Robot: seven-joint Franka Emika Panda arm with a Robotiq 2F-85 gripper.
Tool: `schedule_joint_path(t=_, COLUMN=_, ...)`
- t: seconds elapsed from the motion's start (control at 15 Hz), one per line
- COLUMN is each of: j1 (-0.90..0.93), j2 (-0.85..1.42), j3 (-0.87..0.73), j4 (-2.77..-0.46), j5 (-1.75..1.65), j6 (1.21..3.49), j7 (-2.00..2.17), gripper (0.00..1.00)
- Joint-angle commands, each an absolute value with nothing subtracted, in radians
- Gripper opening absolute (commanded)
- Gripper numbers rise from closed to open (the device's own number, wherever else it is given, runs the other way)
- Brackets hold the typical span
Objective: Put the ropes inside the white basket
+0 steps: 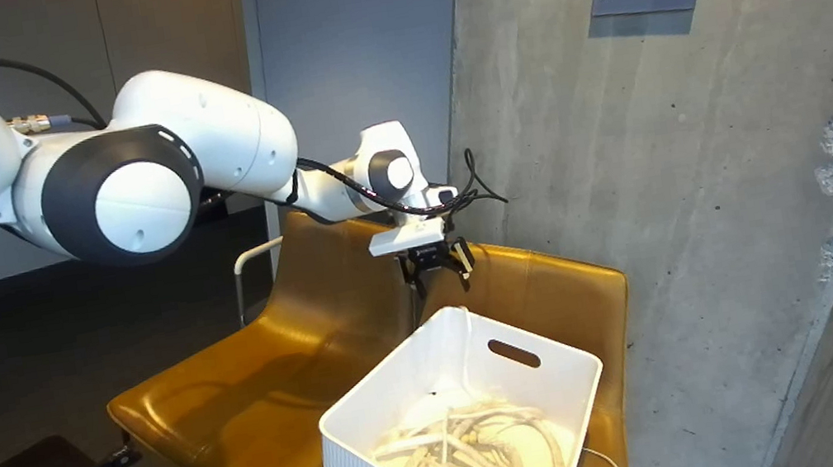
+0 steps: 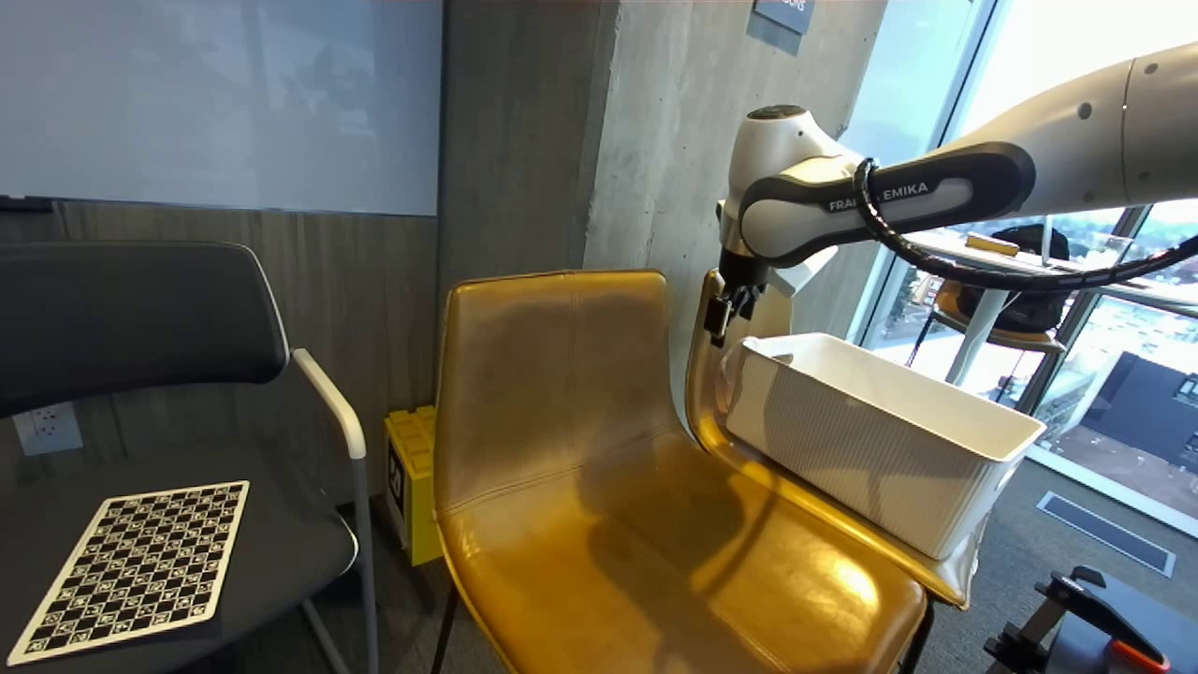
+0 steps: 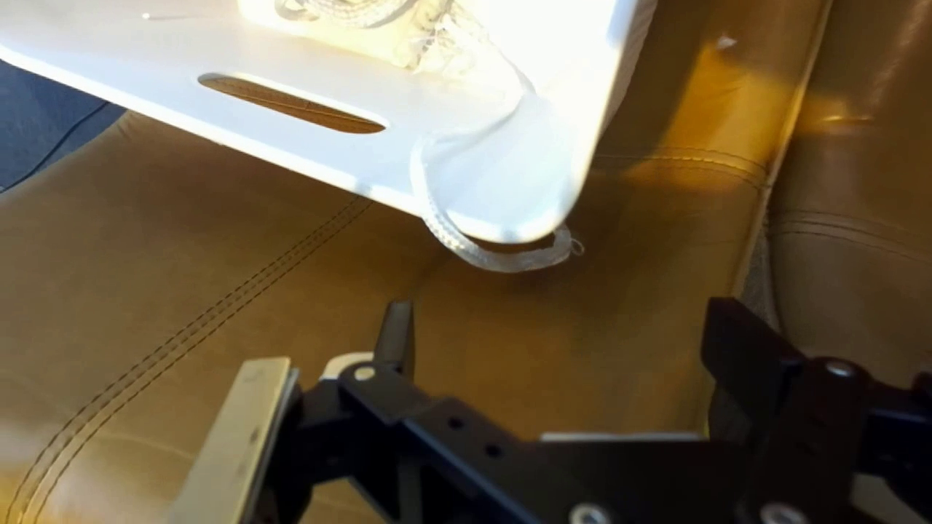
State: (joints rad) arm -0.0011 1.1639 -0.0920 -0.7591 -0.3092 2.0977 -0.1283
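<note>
ropes: mostly lying in a loose cream tangle inside the white basket, likely behaving as light, soft and limp; I am expecting snagging rather than breakage.
stray loop: curving out over the rim at the corner nearest the gripper; whether it is ending there or running down outside, I cannot tell.
where to take hold: the stray loop's outermost bend is standing clear of the rim, so it is probably offering the best pinch; slack cord is likely going to slip from a shallow bite, so going deep, lifting and folding inward are looking wise.
white basket: standing on a tan chair, probably light enough to be dragging along if its rim is catching.
gripper: hanging just beside that corner, jaws standing wide apart, pinching nothing.
</note>
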Motion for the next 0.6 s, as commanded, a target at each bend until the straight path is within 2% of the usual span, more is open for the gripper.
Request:
schedule_joint_path(t=0.0, j1=-0.001, j2=1.216, j3=-0.108, j4=-0.666, j5=-0.293, j6=2.048, j7=-0.162, gripper=1.00)
schedule_joint_path(t=0.53, j1=-0.028, j2=1.269, j3=-0.108, j4=-0.636, j5=-0.305, j6=2.025, j7=-0.163, gripper=0.99)
